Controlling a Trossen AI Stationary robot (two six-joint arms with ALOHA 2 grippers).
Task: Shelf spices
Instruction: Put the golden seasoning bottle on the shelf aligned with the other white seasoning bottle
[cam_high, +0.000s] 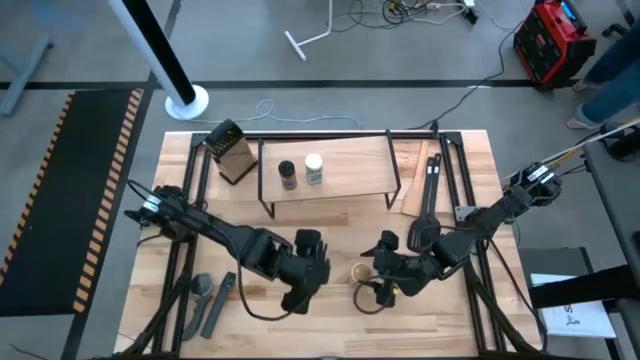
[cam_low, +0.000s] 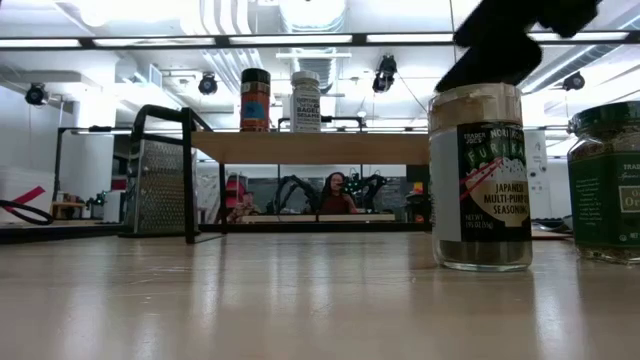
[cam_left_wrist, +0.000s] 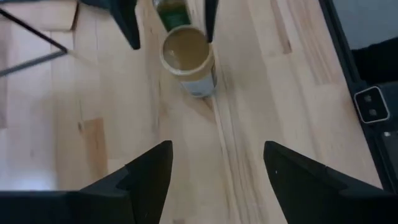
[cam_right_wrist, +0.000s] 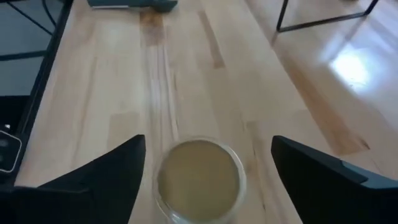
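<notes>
Counter of slatted wood, carrying the shelf with black-topped jar and white-topped jar already on it. Left gripper moving nearby, fingers spread. Right gripper fingers spread either side of the tan-topped jar, near the counter's front beside the green jar. Standing upright, long axis vertical. Best centred, then closed squarely around the body below the lid, kept plumb on lifting.

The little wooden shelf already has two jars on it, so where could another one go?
On the low light-wood shelf, the black-topped jar and white-topped jar stand left of centre. The board's right half is bare, as is a small patch at its left end beside the dark metal box grater. Below, it is crowded where the right hand straddles the tan-topped jar.
</notes>
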